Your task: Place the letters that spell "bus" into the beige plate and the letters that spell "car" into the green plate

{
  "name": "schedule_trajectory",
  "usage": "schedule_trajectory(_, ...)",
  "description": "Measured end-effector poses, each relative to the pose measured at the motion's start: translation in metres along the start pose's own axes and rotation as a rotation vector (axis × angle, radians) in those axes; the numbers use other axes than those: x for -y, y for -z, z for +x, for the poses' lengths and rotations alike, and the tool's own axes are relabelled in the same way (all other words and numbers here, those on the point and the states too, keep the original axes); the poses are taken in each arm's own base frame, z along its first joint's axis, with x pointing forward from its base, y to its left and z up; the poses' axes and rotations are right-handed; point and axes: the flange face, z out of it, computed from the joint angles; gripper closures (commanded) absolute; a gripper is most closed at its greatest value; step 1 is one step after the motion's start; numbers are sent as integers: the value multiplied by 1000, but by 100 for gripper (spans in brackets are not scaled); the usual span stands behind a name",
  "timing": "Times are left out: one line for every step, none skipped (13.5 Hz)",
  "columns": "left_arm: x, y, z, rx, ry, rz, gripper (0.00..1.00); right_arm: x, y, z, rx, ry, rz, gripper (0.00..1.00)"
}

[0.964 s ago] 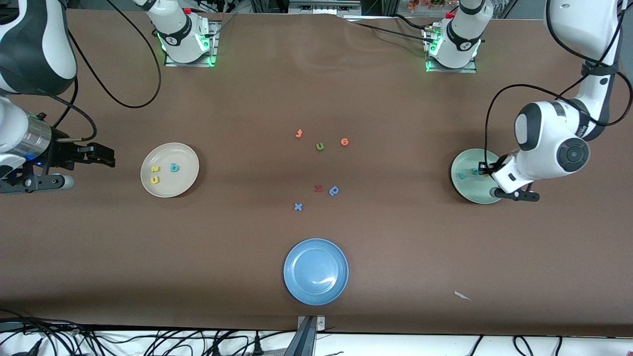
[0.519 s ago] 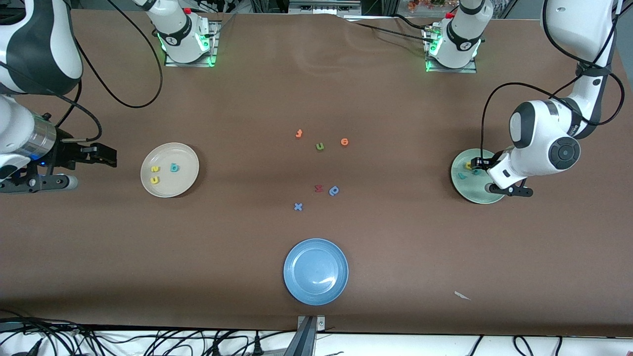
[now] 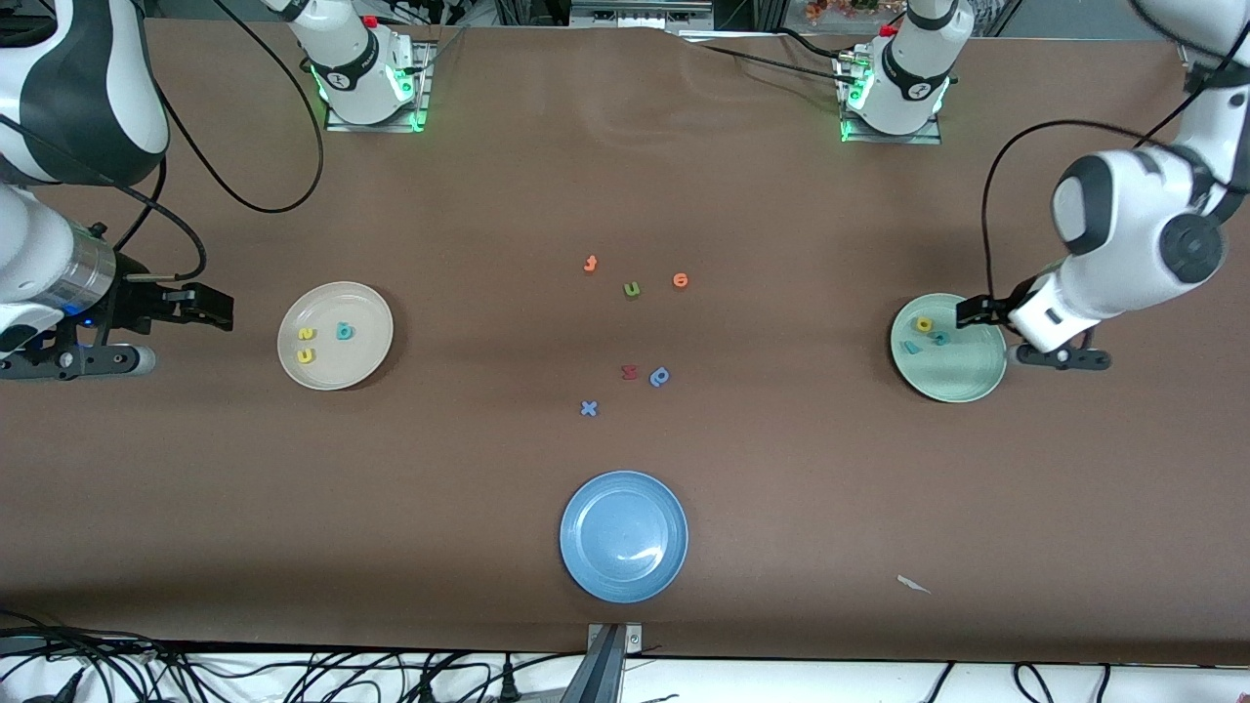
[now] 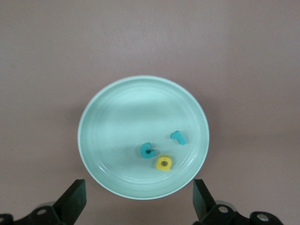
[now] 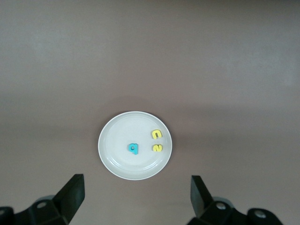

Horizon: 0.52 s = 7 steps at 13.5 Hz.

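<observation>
The green plate (image 3: pixel 962 383) (image 4: pixel 93 112) lies toward the left arm's end of the table. In it are the teal c (image 3: pixel 939 338) (image 4: pixel 148 150), the yellow a (image 3: pixel 923 324) (image 4: pixel 164 163) and the light teal r (image 3: pixel 910 347) (image 4: pixel 178 137). My left gripper (image 3: pixel 979 312) (image 4: pixel 138 206) hangs open over that plate's rim and holds nothing. The beige plate (image 3: pixel 342 369) (image 5: pixel 117 164) holds the teal b (image 3: pixel 344 332) (image 5: pixel 133 148), the yellow-orange u (image 3: pixel 306 355) (image 5: pixel 156 134) and the yellow s (image 3: pixel 307 335) (image 5: pixel 158 148). My right gripper (image 3: pixel 207 308) (image 5: pixel 136 197) waits open and empty over the table beside the beige plate.
Loose letters lie mid-table: two orange ones (image 3: pixel 590 264) (image 3: pixel 681 280), an olive u (image 3: pixel 632 289), a red one (image 3: pixel 630 372), a dark blue p (image 3: pixel 660 376) and a blue x (image 3: pixel 588 408). A blue plate (image 3: pixel 623 576) sits nearer the front camera. A paper scrap (image 3: pixel 913 584) lies beside it.
My left gripper has opened, left the yellow a in the green plate, and lifted away toward the left arm's end. The right arm has barely moved.
</observation>
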Motion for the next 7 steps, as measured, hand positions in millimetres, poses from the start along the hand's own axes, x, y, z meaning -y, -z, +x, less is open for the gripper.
schedule_trajectory(-1,21,-2,-37,-3,-2,0,1,0,0,0,-9,0,0)
schedule_trajectory(-4,40,-5,-62,-8,-5,0,1,1,0,-1,-13,0,0)
schedule_trajectory(-7,61,-10,-63,-14,-12,0,2,1,0,-2,-17,0,0)
schedule_trajectory(-9,86,-13,-54,-28,-7,0,3,1,0,-2,-31,0,0)
schedule_trajectory(-9,116,-15,-43,-45,16,0,3,1,0,-2,-43,1,0)
schedule_trajectory(-9,152,-17,-37,-54,35,0,4,2,0,-3,-47,1,0)
schedule_trajectory(-10,190,-20,-37,-57,42,0,4,2,-1,-3,-50,1,0)
